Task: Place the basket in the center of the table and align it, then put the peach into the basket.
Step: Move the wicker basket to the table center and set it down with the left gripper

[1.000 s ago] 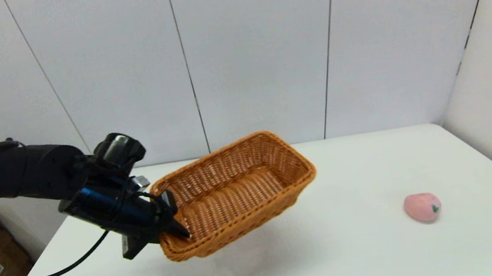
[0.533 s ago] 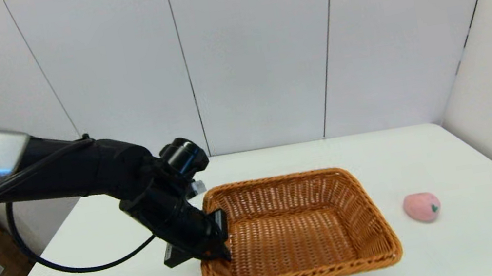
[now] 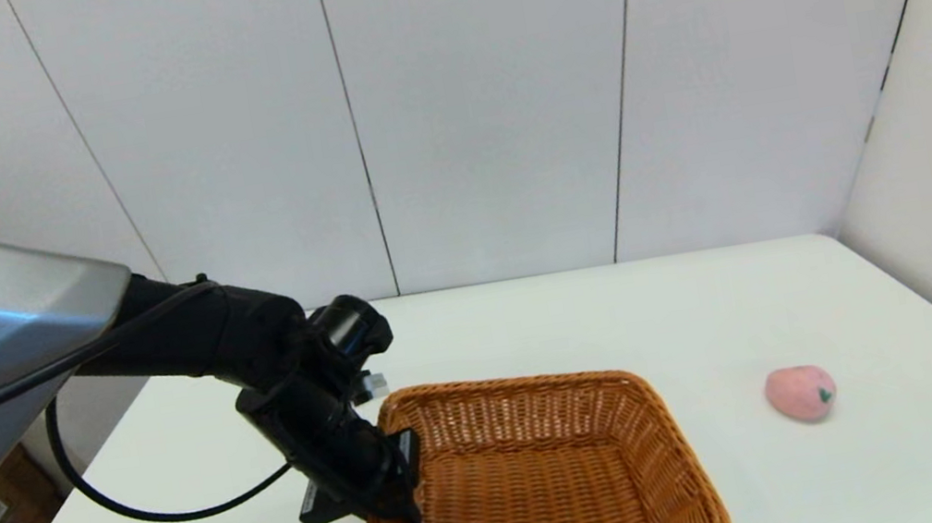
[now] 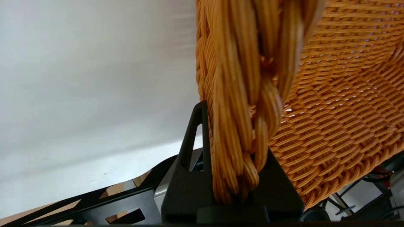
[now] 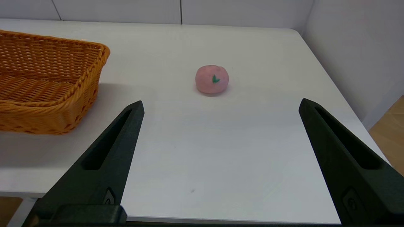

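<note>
The left gripper [image 3: 405,496] is seen clamped on the braided rim of the basket [image 3: 548,482], at the short side nearest the robot's left. In the left wrist view the rim is pinched between the two black fingers [image 4: 189,176], one finger outside the wall and one inside, and the woven floor of the basket [image 4: 341,110] is spread out beyond the inner finger. From this gripper the basket extends to the right across the table [image 3: 532,326]. Its base is seen low on the table, near the table's front edge and toward the middle of its width; whether the base is fully resting on the surface cannot be told. The basket is turned slightly, so its long sides are not square with the table edge. Nothing is held inside it.

The peach [image 3: 800,394] is found on the table well to the right of the left gripper, beyond the basket's far short side and apart from it. In the right wrist view the peach [image 5: 211,79] is seen ahead of the right gripper [image 5: 221,105], roughly in line with the gap between its fingers, with its green stem mark facing the camera. That gripper is spread wide, holds nothing, and is kept back past the table's near edge, with the basket [image 5: 47,85] off to its left.
</note>
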Motion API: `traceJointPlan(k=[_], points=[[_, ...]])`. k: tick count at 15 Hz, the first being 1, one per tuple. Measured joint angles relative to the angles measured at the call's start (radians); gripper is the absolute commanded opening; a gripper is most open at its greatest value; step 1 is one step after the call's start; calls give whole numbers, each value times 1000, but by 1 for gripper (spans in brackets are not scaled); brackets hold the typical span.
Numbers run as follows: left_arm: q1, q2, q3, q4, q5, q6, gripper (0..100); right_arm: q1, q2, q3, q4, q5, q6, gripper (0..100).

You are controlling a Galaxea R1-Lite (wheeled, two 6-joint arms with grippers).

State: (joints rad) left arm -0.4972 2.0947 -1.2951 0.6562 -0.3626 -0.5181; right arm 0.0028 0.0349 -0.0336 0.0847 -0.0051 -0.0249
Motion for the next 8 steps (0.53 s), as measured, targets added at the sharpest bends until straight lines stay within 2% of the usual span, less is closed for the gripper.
traceJointPlan(k=[1,2,8], points=[[3,3,4,0,-1,0,0,0,0,0,0,0,-1,100],[6,5,4,0,-1,0,100,0,1,0,0,1,0,100],[35,7,1,-6,5,-12,100,0,1,0,1,3,-1,100]])
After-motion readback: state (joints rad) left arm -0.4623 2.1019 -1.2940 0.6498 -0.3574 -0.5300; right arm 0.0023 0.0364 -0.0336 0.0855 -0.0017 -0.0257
